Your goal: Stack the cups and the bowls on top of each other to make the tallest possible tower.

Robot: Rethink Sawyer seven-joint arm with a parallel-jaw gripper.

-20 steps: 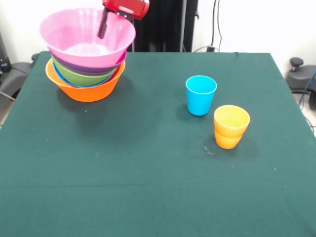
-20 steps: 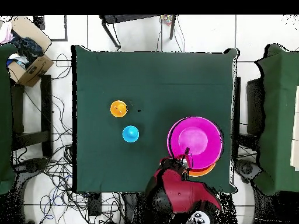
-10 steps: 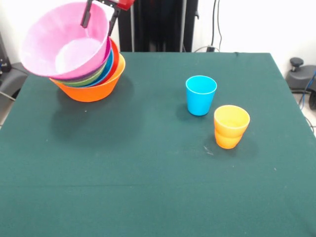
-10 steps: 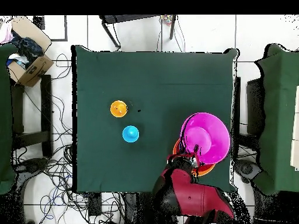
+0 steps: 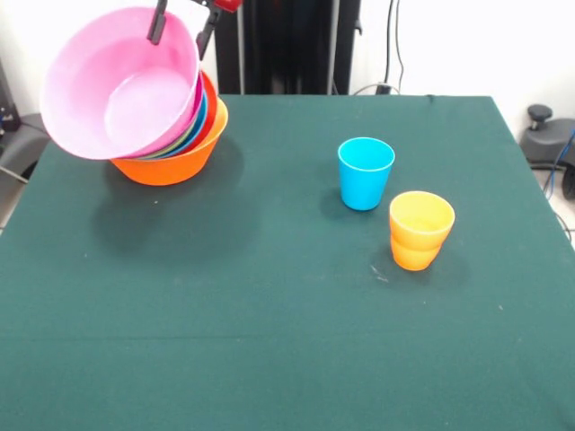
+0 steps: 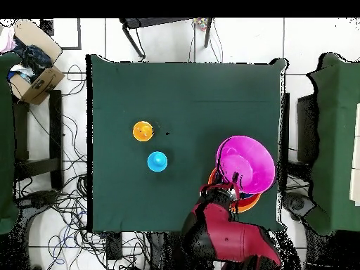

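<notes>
A big pink bowl (image 5: 121,85) is tipped steeply, its mouth turned toward the table's front, atop a pile of nested bowls. My gripper (image 5: 183,27) is open across its upper rim, one finger inside and one outside. Below it, red-orange, blue, green and purple rims (image 5: 203,112) lean in the big orange base bowl (image 5: 171,162) of the tower. In the overhead view the gripper (image 6: 226,188) sits at the pink bowl's (image 6: 246,163) near edge. A blue cup (image 5: 365,172) stands upright mid-table. A yellow cup (image 5: 420,215) sits beside it.
The green table (image 5: 269,341) carries only the pile at one corner and the cups. In the overhead view the blue cup (image 6: 157,162) and yellow cup (image 6: 143,130) stand left of centre. A cardboard box (image 6: 31,70) lies off the table.
The pink bowl went from level on the pile to steeply tilted as my gripper pulled its rim up and sideways. The bowls beneath leaned with it. The cups stayed put.
</notes>
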